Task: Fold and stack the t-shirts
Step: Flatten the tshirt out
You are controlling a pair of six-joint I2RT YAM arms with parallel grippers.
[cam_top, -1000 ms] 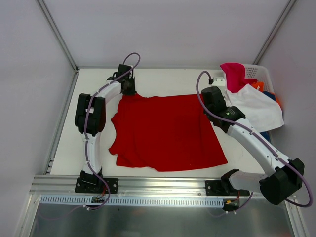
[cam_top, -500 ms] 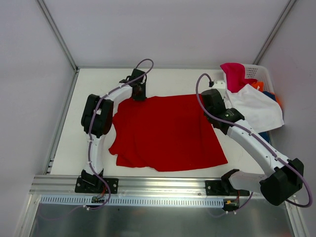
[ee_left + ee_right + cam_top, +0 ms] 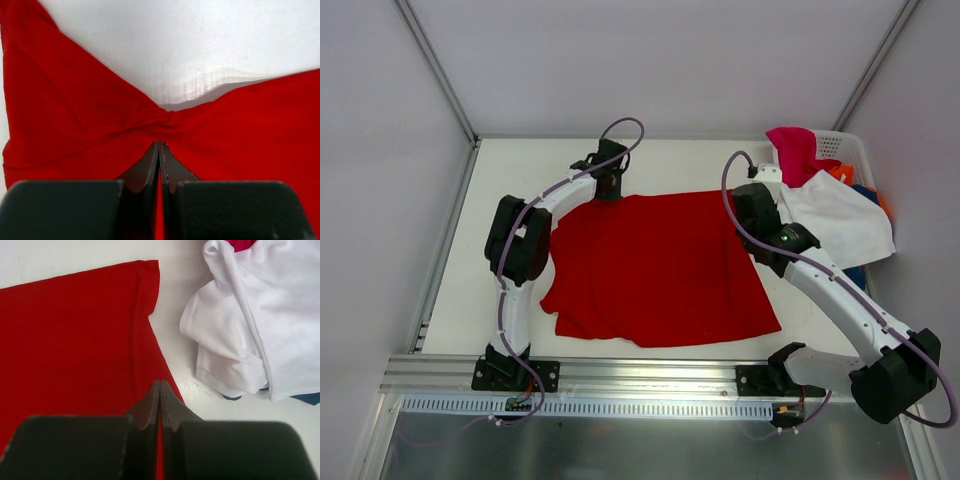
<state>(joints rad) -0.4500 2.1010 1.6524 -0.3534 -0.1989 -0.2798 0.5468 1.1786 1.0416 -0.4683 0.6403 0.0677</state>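
Note:
The red t-shirt (image 3: 655, 265) lies spread on the white table. My left gripper (image 3: 610, 185) is at its far edge, shut and empty just over the red cloth (image 3: 165, 120). My right gripper (image 3: 752, 205) is shut at the shirt's right edge (image 3: 75, 340), with red cloth showing between the jaws. A white t-shirt (image 3: 835, 215) hangs out of the basket and also shows in the right wrist view (image 3: 260, 330). A magenta pink one (image 3: 795, 150), an orange one (image 3: 840, 172) and a blue one (image 3: 865, 190) are in the basket.
The white perforated basket (image 3: 840, 145) stands at the far right corner. Grey walls and metal frame posts surround the table (image 3: 670, 165). An aluminium rail (image 3: 640, 375) runs along the near edge by the arm bases.
My left gripper has moved right along the far edge. The right arm shifted only slightly.

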